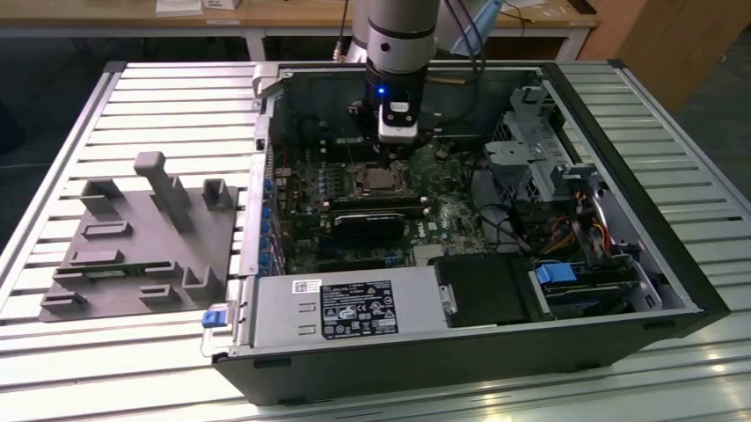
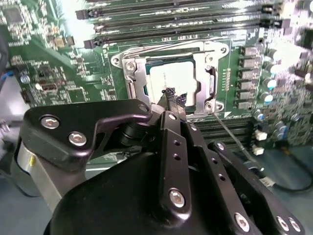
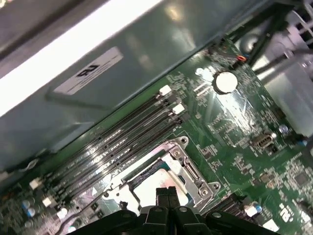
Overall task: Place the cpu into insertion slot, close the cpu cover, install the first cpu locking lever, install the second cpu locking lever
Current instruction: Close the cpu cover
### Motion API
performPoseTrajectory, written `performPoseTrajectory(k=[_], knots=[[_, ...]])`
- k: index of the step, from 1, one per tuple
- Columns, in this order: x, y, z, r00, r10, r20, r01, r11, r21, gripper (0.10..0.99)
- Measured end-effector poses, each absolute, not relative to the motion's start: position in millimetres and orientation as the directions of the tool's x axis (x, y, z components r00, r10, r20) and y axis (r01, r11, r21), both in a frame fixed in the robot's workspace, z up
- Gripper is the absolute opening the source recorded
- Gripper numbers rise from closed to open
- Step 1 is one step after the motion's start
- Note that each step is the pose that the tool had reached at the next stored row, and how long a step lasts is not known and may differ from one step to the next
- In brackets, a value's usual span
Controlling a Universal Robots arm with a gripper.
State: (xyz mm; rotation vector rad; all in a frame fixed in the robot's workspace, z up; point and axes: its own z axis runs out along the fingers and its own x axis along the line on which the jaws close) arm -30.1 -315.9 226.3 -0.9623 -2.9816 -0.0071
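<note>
The cpu (image 2: pixel 171 78) lies flat in the insertion slot (image 1: pixel 378 180) on the green motherboard, its dull silver top showing through the window of the cpu cover (image 2: pixel 129 78). The cover lies down over the chip, and its silver frame (image 3: pixel 191 170) also shows in the first wrist view. A thin metal lever rod (image 2: pixel 234 138) runs away from one corner of the socket. My gripper (image 2: pixel 171 95) hovers just above the edge of the chip with its black fingertips (image 3: pixel 163 194) pressed together and nothing between them. In the exterior view the gripper (image 1: pixel 393 154) hangs inside the case, just behind the socket.
Long black memory slots (image 2: pixel 171 19) lie beside the socket. A black graphics card (image 1: pixel 373 220) sits in front of it. Nearer the exterior view's front is the power supply (image 1: pixel 340 308). The drive cage with cables (image 1: pixel 546 167) fills the exterior view's right. A grey fixture (image 1: pixel 141 237) lies outside the case.
</note>
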Motion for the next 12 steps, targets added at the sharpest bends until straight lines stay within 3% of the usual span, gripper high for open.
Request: performPoseTrajectory(k=[12], knots=[[-30.1,-315.8,225.9,-0.918,0.396,0.009,0.396,0.918,0.002,0.102]])
